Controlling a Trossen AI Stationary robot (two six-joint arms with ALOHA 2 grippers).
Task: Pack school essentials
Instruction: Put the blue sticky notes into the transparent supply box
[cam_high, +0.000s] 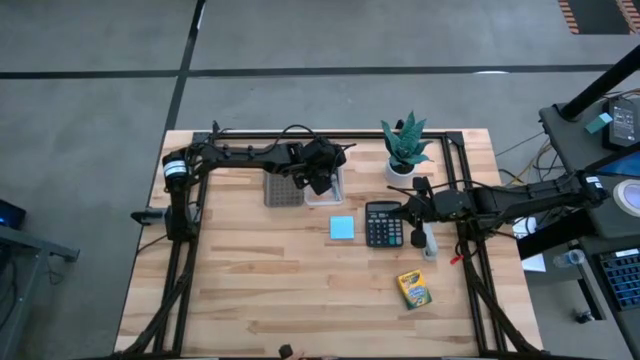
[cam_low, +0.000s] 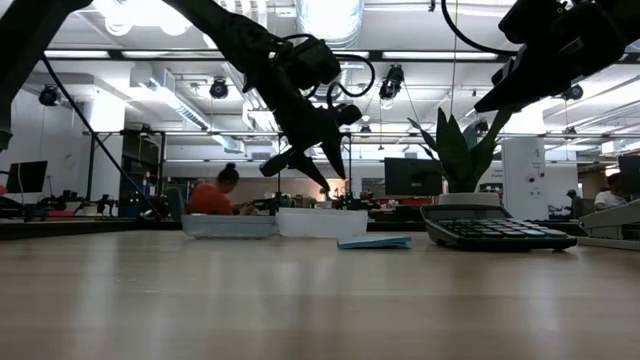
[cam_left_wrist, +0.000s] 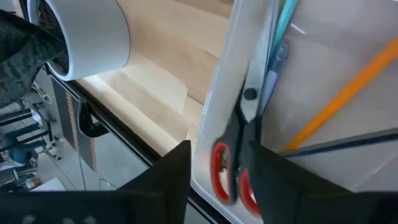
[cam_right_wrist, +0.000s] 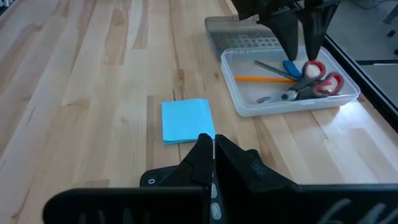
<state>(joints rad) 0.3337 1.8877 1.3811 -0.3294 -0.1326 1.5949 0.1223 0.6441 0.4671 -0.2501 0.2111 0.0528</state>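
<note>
On the tabletop (cam_high: 250, 270) the clear tray (cam_right_wrist: 249, 102) already holds the scissors (cam_right_wrist: 311, 78), an orange pencil (cam_right_wrist: 261, 79) and pens. The left claw (cam_right_wrist: 300, 38) hangs parted above them, holding nothing. The crayon box (cam_high: 413, 290) and sticky pad (cam_high: 342, 228) are still outside. The right claw (cam_right_wrist: 213, 151) waits pinched together beside the calculator (cam_high: 384, 224).

Inside the tray (cam_right_wrist: 249, 102): scissors (cam_right_wrist: 309, 79), pencil (cam_right_wrist: 260, 79) and pens, with lid (cam_high: 283, 190) touching its left side. In front of tray, on table (cam_high: 250, 280): sticky pad (cam_high: 342, 228), then calculator (cam_high: 383, 224) to its right. Behind calculator: plant (cam_high: 405, 146). Nearer front edge: crayon box (cam_high: 413, 290).
</note>
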